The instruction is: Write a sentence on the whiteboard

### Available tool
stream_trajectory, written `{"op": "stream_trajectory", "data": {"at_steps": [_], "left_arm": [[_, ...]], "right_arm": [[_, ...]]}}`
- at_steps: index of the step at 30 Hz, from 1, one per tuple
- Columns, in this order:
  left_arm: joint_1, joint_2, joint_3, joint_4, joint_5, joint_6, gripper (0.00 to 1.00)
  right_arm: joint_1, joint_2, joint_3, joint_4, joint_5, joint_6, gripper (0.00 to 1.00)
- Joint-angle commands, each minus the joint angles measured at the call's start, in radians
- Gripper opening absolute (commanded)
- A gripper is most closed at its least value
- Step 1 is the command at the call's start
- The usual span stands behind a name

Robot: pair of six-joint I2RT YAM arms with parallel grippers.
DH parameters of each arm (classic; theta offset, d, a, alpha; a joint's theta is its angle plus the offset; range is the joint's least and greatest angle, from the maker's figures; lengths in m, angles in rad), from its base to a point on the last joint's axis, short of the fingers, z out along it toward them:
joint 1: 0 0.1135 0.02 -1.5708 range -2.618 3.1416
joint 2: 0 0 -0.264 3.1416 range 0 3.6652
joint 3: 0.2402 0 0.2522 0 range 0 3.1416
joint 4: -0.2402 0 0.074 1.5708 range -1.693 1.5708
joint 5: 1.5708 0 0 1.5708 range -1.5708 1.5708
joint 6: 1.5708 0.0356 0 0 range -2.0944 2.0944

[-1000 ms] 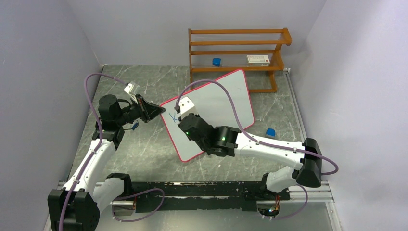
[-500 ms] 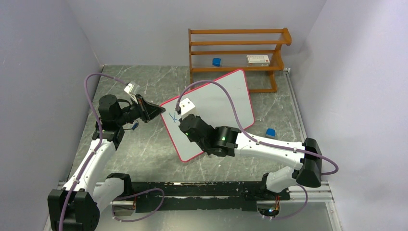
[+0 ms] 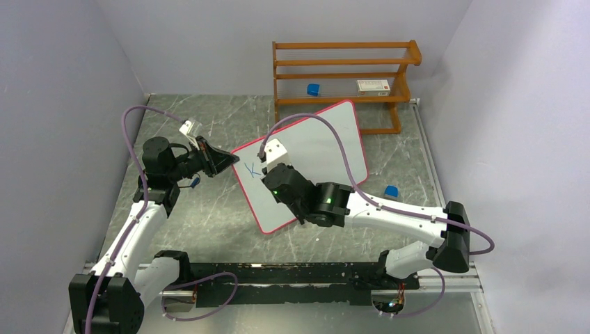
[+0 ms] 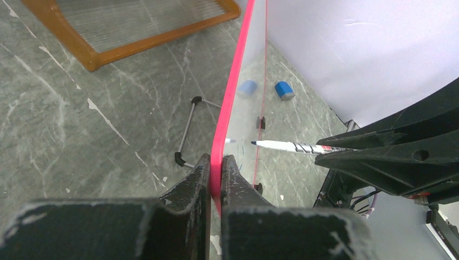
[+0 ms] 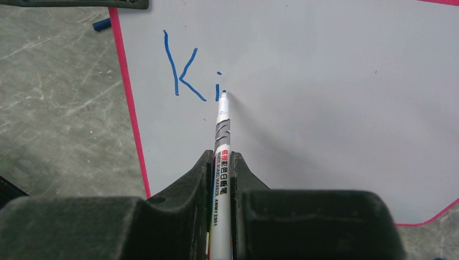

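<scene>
The whiteboard, white with a pink rim, stands tilted on the table. My left gripper is shut on its left rim, one finger on each face. My right gripper is shut on a white marker, in front of the board's lower left part. The marker's tip is just off the board at the foot of the "i". Of the sentence, only blue "Ki" is there, near the left rim. The left wrist view shows the marker from the side, pointing at the board.
A wooden rack stands behind the board, holding a small blue block and a white box. Another blue block lies on the table right of the board. A wire stand props up the board's back.
The right gripper has shifted a little to the right along the board with the marker. The blue "K" now shows clear of it. The left arm has not moved.
</scene>
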Motion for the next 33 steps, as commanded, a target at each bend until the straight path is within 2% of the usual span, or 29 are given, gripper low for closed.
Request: {"op": "stream_trajectory", "data": {"at_steps": [1,24,33], "left_arm": [[0.001,0.01,0.001,-0.035,-0.019,0.052,0.05],[0.001,0.014,-0.001,-0.029,-0.013,0.049,0.05],[0.001,0.014,-0.001,-0.029,-0.016,0.049,0.05]], "right_arm": [[-0.004,-0.015,-0.005,0.039,0.04,-0.012,0.0],[-0.022,0.034,0.004,0.058,0.041,-0.024,0.0],[-0.022,0.032,0.01,-0.003,0.014,-0.008,0.0]]}}
